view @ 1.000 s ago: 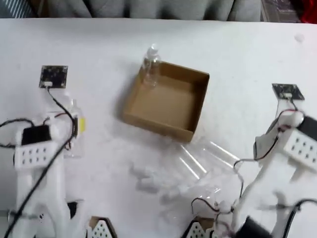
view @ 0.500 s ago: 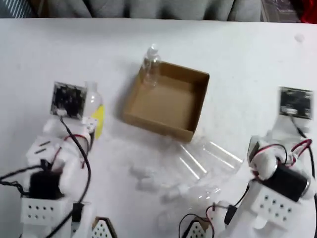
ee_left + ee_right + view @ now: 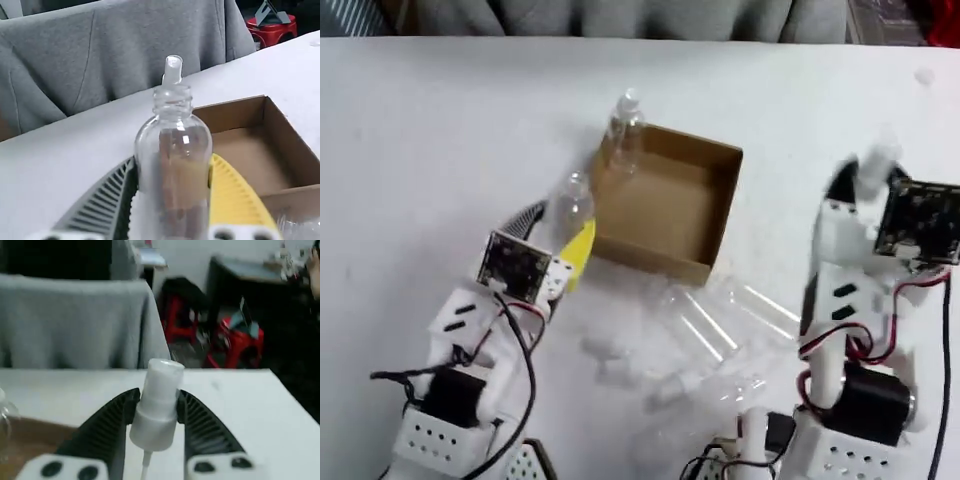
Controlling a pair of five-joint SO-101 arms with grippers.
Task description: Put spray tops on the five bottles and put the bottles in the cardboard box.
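The clear, uncapped plastic bottle (image 3: 172,150) is pinched upright in the left hand (image 3: 556,232), just beside a corner of the brown cardboard box (image 3: 650,262). The white spray top (image 3: 159,380) is clamped in the right hand (image 3: 158,396), well apart across the box. Its thin tube (image 3: 145,466) is best lowered straight into the open neck (image 3: 172,95) (a tilt would likely snag it) before the top is seated. A capped clear bottle (image 3: 623,130) is stood at the box's far corner. Loose clear bottles (image 3: 720,330) and white tops (image 3: 610,360) are strewn on the white desk (image 3: 440,110) in front.
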